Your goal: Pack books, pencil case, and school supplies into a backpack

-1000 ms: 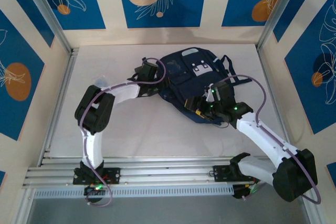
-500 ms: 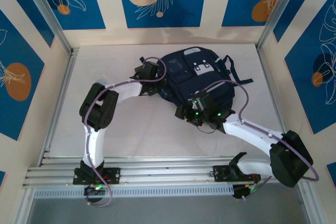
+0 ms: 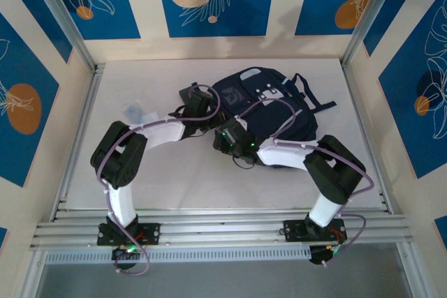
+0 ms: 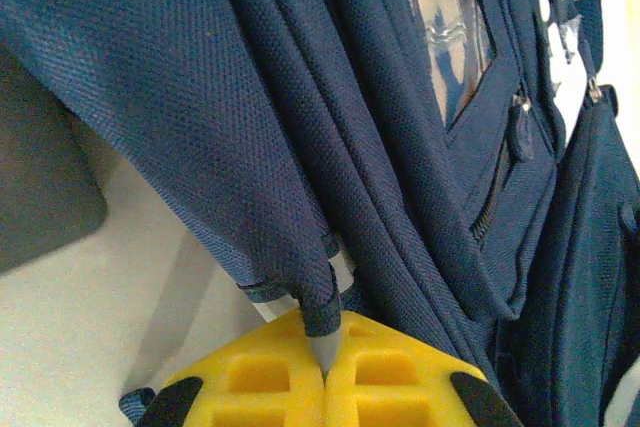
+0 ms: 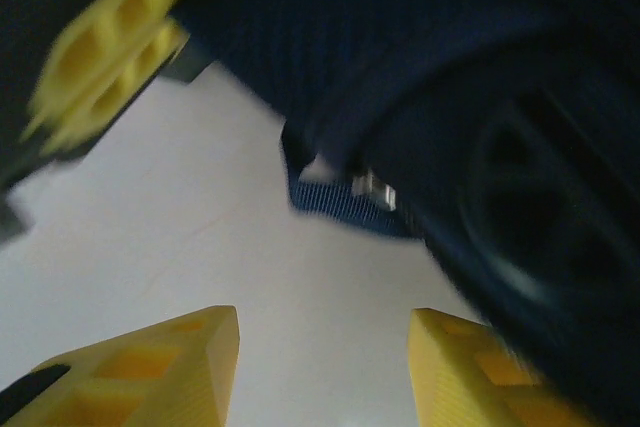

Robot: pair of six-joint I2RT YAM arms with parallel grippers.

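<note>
The navy backpack point(image 3: 272, 106) lies at the back middle of the table, white patches facing up. My left gripper point(image 3: 208, 118) is at its left edge; in the left wrist view the left gripper point(image 4: 325, 337) is shut on a grey tab point(image 4: 328, 345) with a fold of the backpack point(image 4: 300, 147) fabric over it. My right gripper point(image 3: 219, 137) sits at the pack's near-left corner. The right wrist view is blurred: the right gripper point(image 5: 325, 372) is open over bare table, a blue tab with a metal piece point(image 5: 350, 192) ahead. A light-blue pad point(image 3: 133, 111) and a whitish piece point(image 3: 149, 116) lie left. Books and pencil case are hidden.
The white table point(image 3: 174, 172) is walled by a metal frame, with rails along the near edge. Dark straps point(image 3: 311, 95) trail off the pack's right side. The left arm's yellow finger point(image 5: 105, 52) shows at the top left of the right wrist view.
The right arm swung left along the pack's near side to its left corner, jaws narrowing. The left gripper shut on the pack's edge, and the pack shifted slightly.
</note>
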